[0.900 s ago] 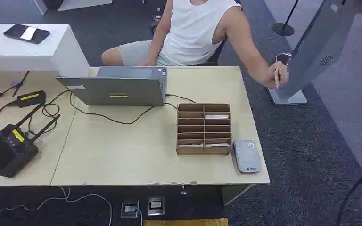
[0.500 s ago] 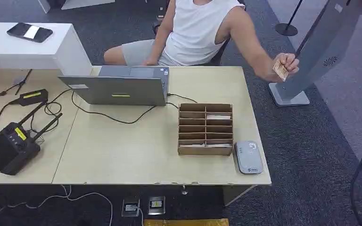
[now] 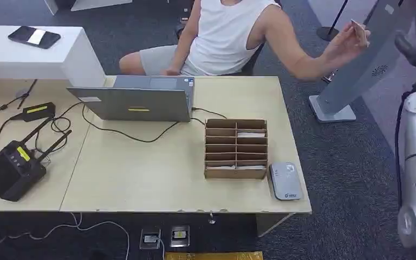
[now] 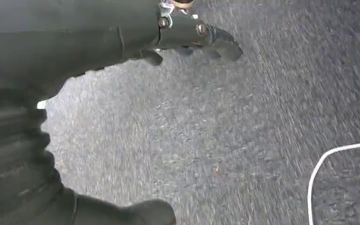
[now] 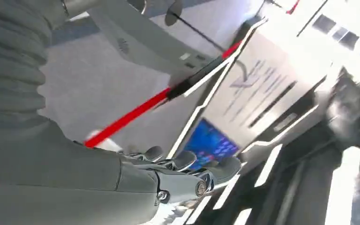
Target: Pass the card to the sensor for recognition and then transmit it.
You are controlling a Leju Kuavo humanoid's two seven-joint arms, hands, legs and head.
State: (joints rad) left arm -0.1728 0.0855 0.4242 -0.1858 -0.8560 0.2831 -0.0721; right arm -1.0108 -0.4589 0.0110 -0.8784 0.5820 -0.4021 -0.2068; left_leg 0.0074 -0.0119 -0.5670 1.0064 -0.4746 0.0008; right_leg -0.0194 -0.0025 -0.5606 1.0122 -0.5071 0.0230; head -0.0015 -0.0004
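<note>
Fingers, right hand (image 5: 187, 176): we are seeing them extended and slightly parted in the right wrist view, curling round nothing; the arm is standing raised at 3 o'clock in the head view.
Fingers, left hand (image 4: 187, 35): we are seeing them loosely apart over grey carpet, holding nothing; the arm appears to be hanging.
Card (image 3: 359, 31): a person's hand (image 3: 346, 46) is pinching it aloft at 1 o'clock of the table, near the slanted face of the grey kiosk (image 3: 357, 70); we cannot tell whether card and kiosk are touching.
Sensor (image 3: 285, 181): we are taking the grey pad at the table's 5 o'clock corner, just beside the wooden card rack (image 3: 235, 148), to be the reader.
Step in hand: we are judging this to be the receiving of the card, with recognition and handing on not yet begun.
Next move: we are expecting the right hand to need to meet the offered card and pinch it by its free edge, then to lower it flat over the sensor.
Edges: the sensor is lying close to the table (image 3: 141, 179) rim at 5 o'clock, so a low approach is risking the edge and the rack wall.
Open room: carpet at 3 o'clock is giving the arm free swing; the kiosk and the person's forearm are crowding the 1 o'clock side.
</note>
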